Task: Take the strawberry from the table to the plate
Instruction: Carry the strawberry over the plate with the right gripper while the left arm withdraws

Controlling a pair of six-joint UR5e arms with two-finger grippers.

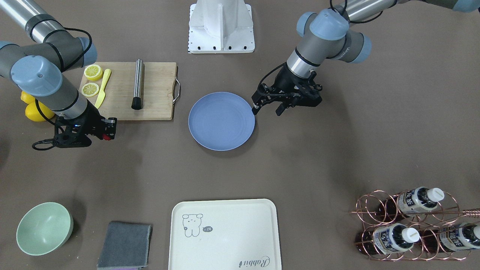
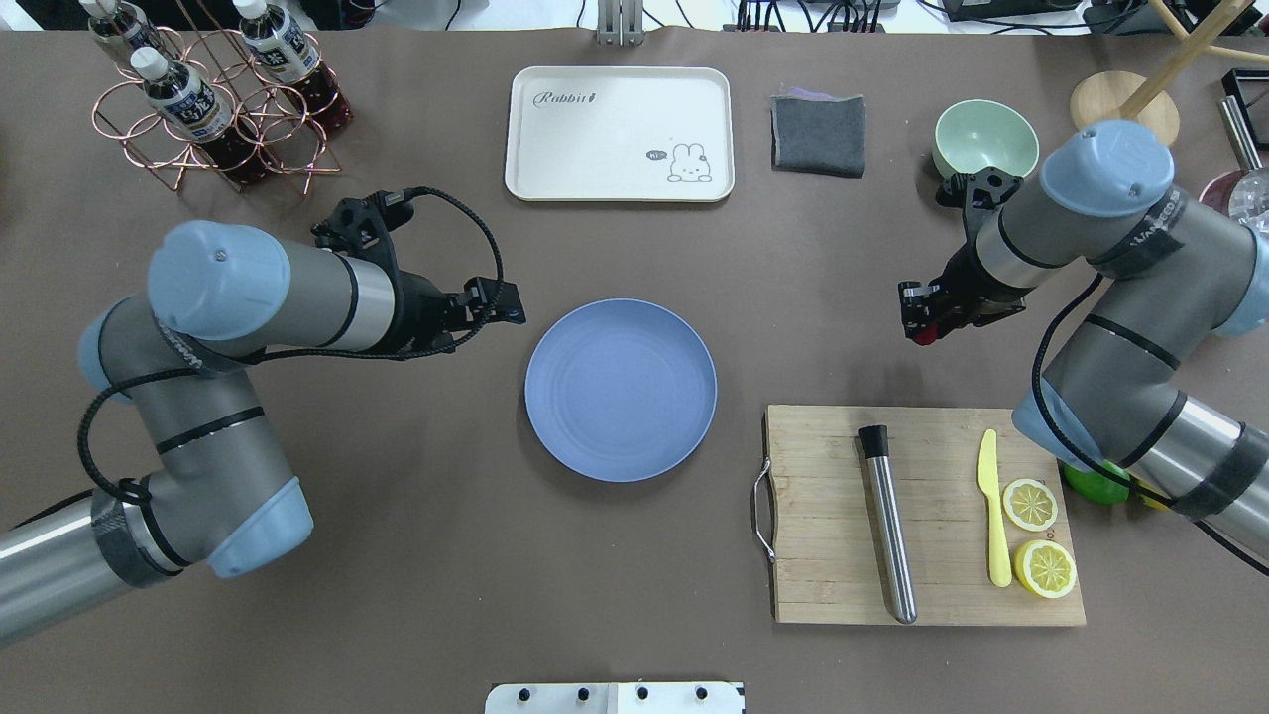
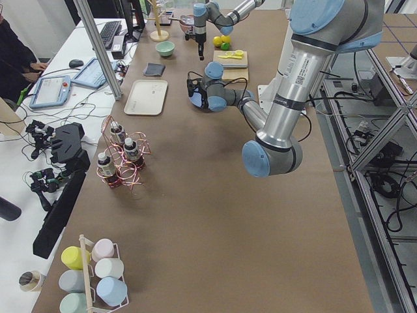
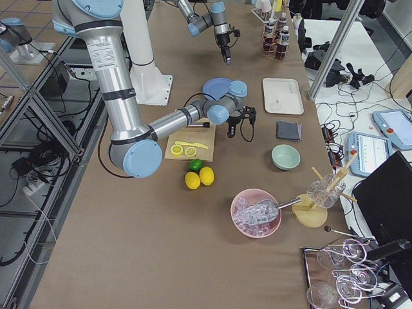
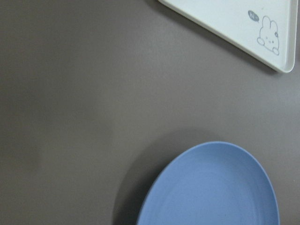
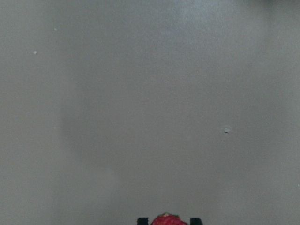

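The strawberry (image 6: 165,219) is cut by the lower edge of the right wrist view. The right arm (image 2: 1115,387) hides most of the lime (image 2: 1095,486).

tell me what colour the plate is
The plate is plain matte blue, no pattern; it shows best in the overhead exterior view.

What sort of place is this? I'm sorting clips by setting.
Probably a robotics lab staged as a kitchen: a covered table, a teach pendant on a side desk, and a cutting board with lemon halves.
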